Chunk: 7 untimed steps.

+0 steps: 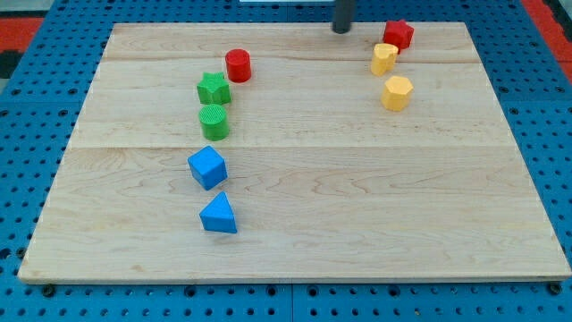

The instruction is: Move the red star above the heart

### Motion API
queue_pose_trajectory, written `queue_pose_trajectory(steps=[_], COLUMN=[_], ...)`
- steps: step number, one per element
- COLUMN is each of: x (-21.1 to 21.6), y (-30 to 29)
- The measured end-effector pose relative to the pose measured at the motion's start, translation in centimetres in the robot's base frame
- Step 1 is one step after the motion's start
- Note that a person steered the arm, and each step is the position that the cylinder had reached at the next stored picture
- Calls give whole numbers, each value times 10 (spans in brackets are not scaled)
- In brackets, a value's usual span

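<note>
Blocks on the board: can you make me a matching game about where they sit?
Things:
1. red star
2. blue triangle
3. red cylinder
4. my tip

Places:
A. lowest block, on the view's left
B. just right of the green star
C. top edge, left of the red star
D. top right, above the yellow heart

Pairs: 1-D, 2-A, 3-B, 4-C

No readable text, label, brand, number or sign shows on anything in the view.
</note>
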<state>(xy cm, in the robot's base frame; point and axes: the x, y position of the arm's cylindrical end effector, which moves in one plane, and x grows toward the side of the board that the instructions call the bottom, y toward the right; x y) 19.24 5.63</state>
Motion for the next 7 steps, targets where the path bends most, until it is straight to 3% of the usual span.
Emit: queue_pose_trajectory(steps=[2,5,6,7], x=[-1,0,0,0], y=[62,99,133,216])
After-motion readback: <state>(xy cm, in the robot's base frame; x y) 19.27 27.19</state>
